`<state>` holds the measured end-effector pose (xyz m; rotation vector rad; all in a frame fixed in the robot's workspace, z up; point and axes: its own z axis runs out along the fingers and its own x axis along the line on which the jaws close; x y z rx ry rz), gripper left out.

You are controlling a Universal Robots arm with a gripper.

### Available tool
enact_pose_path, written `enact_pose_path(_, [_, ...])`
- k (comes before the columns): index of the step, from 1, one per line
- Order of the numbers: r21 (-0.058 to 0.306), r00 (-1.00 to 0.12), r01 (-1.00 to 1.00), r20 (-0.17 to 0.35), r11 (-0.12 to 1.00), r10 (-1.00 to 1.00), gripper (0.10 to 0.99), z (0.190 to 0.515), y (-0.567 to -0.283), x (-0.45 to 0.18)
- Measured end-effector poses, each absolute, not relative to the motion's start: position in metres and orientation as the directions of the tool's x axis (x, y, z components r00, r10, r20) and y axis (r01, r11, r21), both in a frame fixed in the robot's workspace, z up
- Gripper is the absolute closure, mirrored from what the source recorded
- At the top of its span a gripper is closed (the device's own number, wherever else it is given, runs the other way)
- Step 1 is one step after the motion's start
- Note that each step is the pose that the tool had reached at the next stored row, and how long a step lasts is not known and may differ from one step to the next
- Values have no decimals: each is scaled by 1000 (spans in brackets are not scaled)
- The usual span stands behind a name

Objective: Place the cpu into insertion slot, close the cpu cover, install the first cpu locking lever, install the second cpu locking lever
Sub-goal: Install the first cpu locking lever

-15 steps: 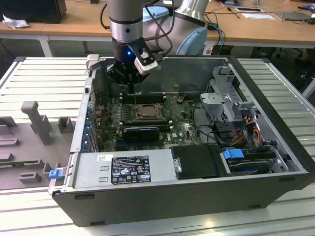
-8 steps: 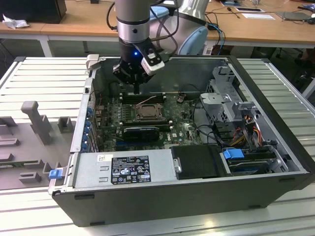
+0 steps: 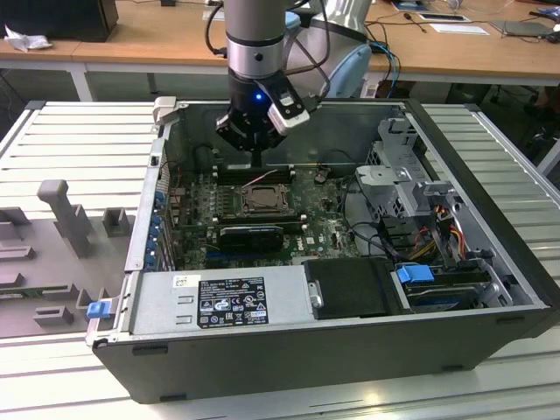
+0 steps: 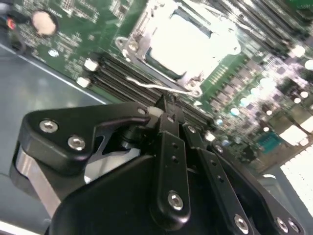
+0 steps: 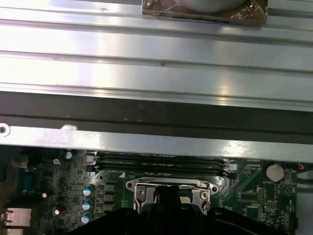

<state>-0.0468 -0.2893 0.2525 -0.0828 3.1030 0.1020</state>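
In the exterior view my gripper (image 3: 256, 159) hangs inside the open computer case, just above the far edge of the insertion slot (image 3: 261, 199). Its fingers come together to one narrow tip, with nothing seen between them. In the second wrist view the cpu (image 4: 186, 41) lies bright and flat in the socket. The cpu cover (image 4: 131, 45) sits down around it as a silver frame. A thin wire locking lever (image 4: 156, 88) stands raised from the socket's corner, slanting out over the memory slots near my gripper (image 4: 166, 111), whose tip is right beside it. The first wrist view shows the cpu cover (image 5: 142, 187) beyond the gripper body.
Long black memory slots (image 5: 161, 164) lie between the socket and the case wall. A black graphics card (image 3: 251, 234) sits on the near side of the socket, the power supply (image 3: 219, 297) in front, and a drive cage (image 3: 411, 188) with cables on the exterior view's right.
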Motion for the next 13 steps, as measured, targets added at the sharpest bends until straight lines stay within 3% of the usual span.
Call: enact_pose_path(13, [74, -996, -85, -38, 994, -82, 980, 231, -285, -33])
